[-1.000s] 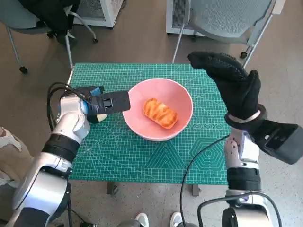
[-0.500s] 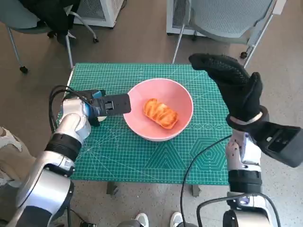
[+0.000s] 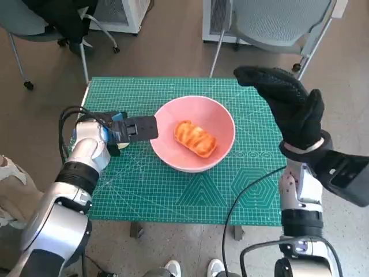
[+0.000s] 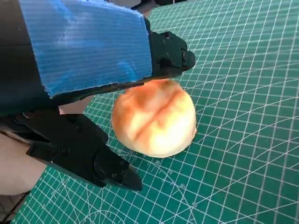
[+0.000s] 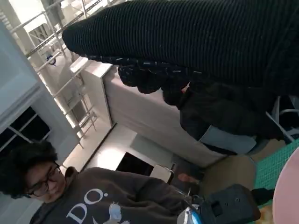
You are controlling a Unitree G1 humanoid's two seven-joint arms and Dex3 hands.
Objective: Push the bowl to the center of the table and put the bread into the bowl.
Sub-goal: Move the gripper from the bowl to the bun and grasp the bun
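- The pink bowl sits about mid-table on the green cutting mat, with a glazed bread lying inside it on the bowl's floor.
- A second piece, a round bun, rests on the mat under the left hand, between that hand's upper and lower fingers.
- In the left wrist view the fingers are parted with the bun in the gap; the upper finger lies right at the bun's top, the lower ones stop just short of it, so I cannot tell whether they grip it.
- The left hand lies low and flat over the mat, fingertips pointing toward the bowl's rim and just beside it; the forearm angles up from the table's near left corner.
- The right hand is raised above the table's far right part, well apart from the bowl, wrist bent, its gloved fingers extended together toward the far edge and holding nothing.
- In the right wrist view a person in a dark sweatshirt sits beyond the glove.
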